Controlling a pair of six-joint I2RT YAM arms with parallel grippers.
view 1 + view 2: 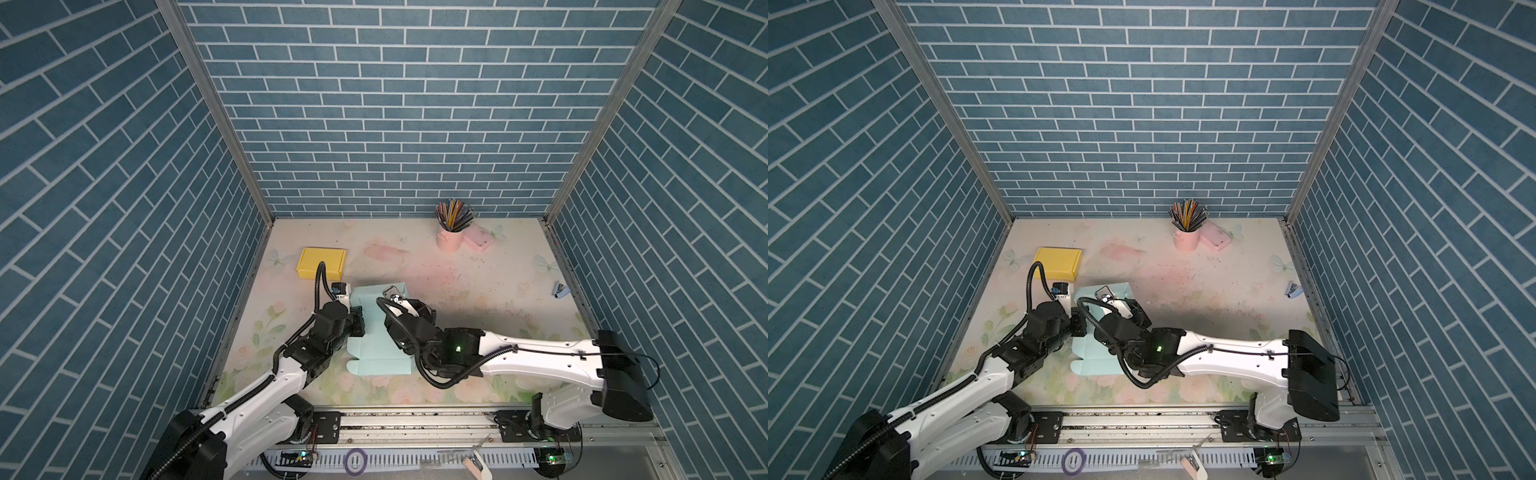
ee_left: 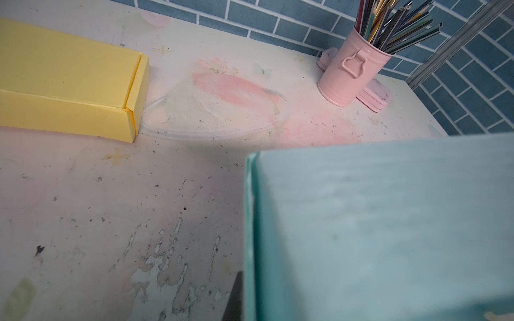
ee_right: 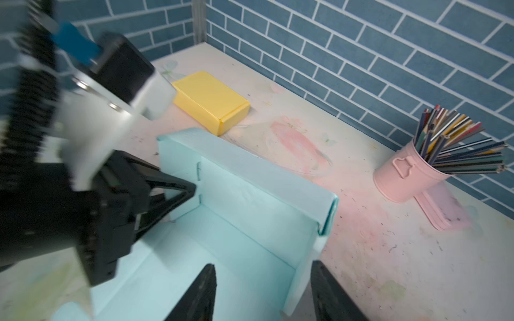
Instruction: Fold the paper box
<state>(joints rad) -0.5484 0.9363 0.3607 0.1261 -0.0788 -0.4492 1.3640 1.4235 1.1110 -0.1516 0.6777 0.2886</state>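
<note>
The light blue paper box (image 1: 374, 345) (image 1: 1096, 353) lies half formed in the middle of the table, its far and side walls standing. My left gripper (image 1: 358, 320) (image 1: 1079, 322) is shut on the box's left wall (image 3: 178, 172). In the left wrist view one dark finger (image 2: 235, 300) presses the outside of that wall (image 2: 389, 222); the other finger is hidden behind it. My right gripper (image 3: 264, 291) hangs part open above the box. From above, its fingers are hidden under the wrist.
A closed yellow box (image 1: 321, 262) (image 2: 69, 83) sits at the far left. A pink cup of pencils (image 1: 449, 239) and a pink case (image 1: 478, 241) stand at the back. A small blue stapler (image 1: 560, 289) lies by the right wall.
</note>
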